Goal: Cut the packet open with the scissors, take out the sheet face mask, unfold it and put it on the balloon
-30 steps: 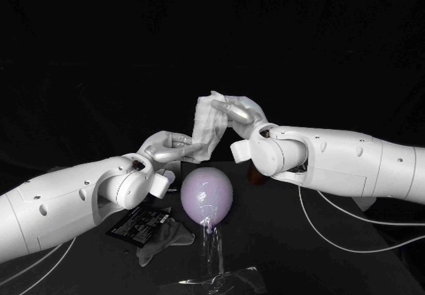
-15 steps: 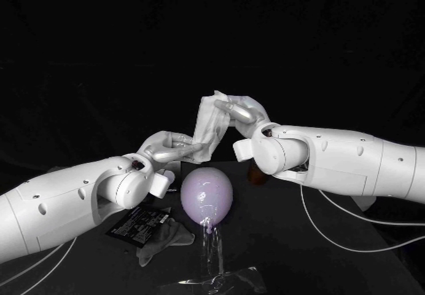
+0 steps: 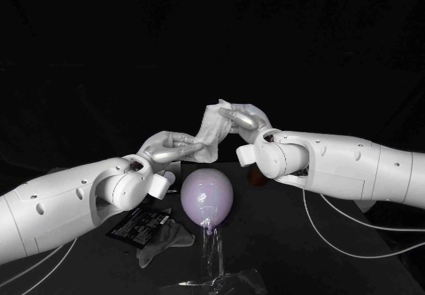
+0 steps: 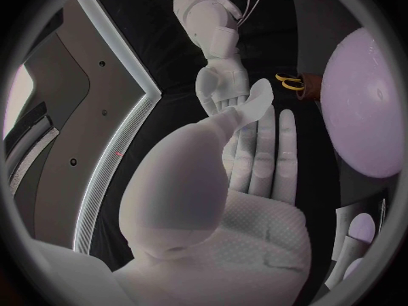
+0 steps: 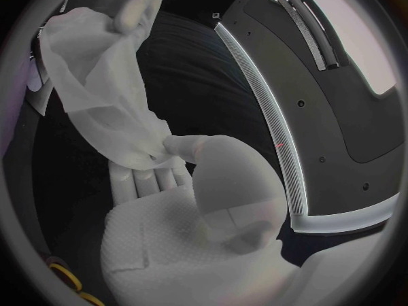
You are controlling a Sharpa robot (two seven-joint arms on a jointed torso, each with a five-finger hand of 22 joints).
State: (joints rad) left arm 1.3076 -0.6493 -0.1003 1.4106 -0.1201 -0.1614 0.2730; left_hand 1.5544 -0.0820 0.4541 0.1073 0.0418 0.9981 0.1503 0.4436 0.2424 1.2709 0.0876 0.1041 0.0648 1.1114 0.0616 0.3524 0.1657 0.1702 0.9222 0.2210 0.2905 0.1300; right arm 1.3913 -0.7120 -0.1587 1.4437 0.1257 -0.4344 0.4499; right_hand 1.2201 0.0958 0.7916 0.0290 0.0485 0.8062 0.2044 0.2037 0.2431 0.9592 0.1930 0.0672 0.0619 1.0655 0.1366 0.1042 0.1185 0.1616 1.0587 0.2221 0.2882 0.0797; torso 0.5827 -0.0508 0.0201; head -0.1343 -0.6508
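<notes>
The left arm (image 3: 62,206) and right arm (image 3: 354,169) were thick, smooth white shells, swelling to rounded wrist housings and dotted with small dark screw recesses. Thin white cables (image 3: 352,255) looped beneath the right arm. The left hand (image 3: 168,146) and right hand (image 3: 250,118) were silver, each palm faced with a pale, finely dimpled pad (image 5: 157,234).

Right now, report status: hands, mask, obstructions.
Hands: left hand and right hand both grip sheet mask. Mask crumpled, not on balloon. Way: packet beside balloon, not obstructing.
</notes>
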